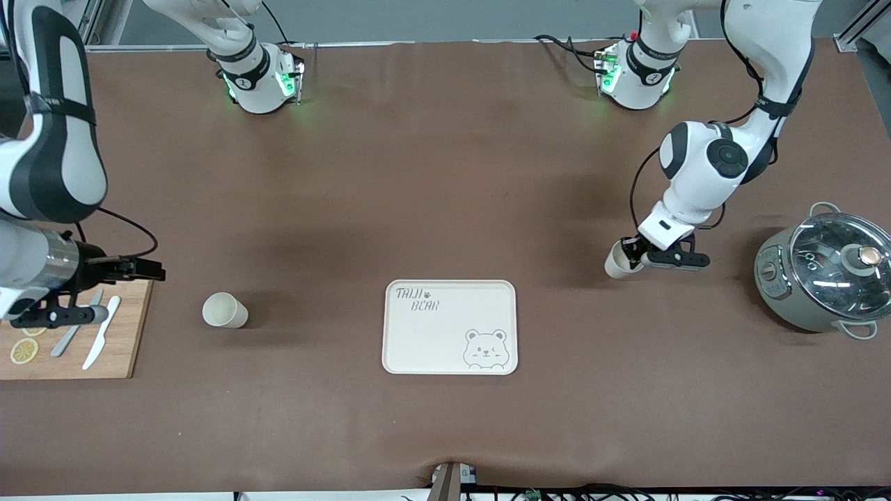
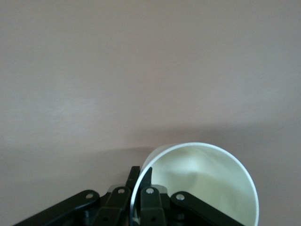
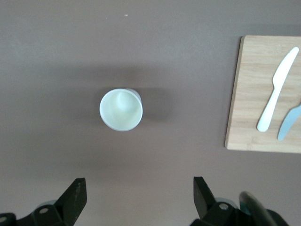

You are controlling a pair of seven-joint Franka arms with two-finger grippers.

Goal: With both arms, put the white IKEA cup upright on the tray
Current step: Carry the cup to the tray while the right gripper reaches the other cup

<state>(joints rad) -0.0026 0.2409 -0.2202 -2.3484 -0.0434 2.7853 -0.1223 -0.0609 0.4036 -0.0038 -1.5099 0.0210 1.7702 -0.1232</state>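
End effector [image 1: 632, 259] of left arm grips tilted cup [image 1: 617, 261]

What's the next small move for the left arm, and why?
Probably carry the cup toward the tray and turn it upright on the way. The left gripper is shut on a white cup, tilted, over bare table toward the left arm's end; the cream tray holds nothing yet. The right gripper hangs open over the cutting board, with a second cup upright beside the board.
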